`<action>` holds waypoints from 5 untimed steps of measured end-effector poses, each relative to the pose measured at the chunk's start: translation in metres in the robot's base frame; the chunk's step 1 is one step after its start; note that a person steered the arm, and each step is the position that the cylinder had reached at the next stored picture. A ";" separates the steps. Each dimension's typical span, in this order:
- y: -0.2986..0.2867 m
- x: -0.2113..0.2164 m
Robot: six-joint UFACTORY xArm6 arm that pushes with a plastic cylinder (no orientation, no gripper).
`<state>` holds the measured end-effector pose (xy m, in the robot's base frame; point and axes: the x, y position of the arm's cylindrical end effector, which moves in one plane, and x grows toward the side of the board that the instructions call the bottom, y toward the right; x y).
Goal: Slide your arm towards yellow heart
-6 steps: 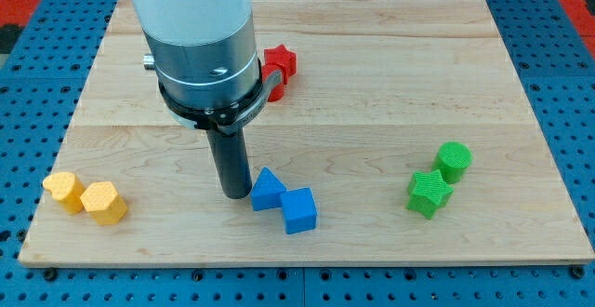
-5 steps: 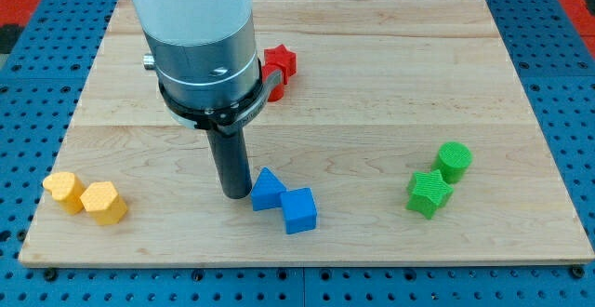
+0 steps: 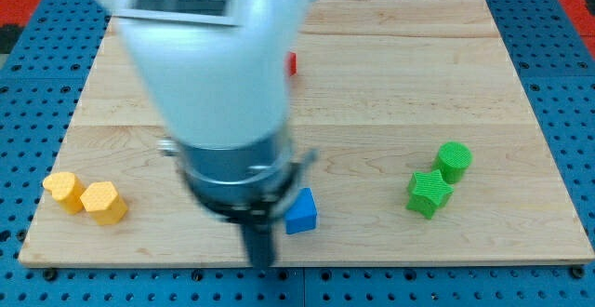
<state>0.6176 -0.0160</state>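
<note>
My tip [image 3: 261,262] is blurred and stands near the board's bottom edge, just left of and below a blue cube [image 3: 301,212]. Two yellow blocks lie at the view's left: the yellow heart [image 3: 63,190] and, touching it on its right, a yellow pentagon-like block [image 3: 103,203]. The tip is well to the right of both and a little lower. The wide arm body hides the board above the tip, including the blue triangle block seen earlier.
A green cylinder [image 3: 455,161] and a green star-like block [image 3: 429,194] sit together at the right. Only a sliver of a red block [image 3: 292,62] shows behind the arm. The wooden board [image 3: 390,84] rests on a blue perforated table.
The arm has moved quickly toward the view's bottom and slightly right; the tip went from left of the blue triangle to the board's bottom edge. The arm now covers the triangle and most of the red block.
</note>
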 end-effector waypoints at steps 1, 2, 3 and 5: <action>0.072 -0.001; 0.031 0.001; -0.050 0.001; -0.221 -0.011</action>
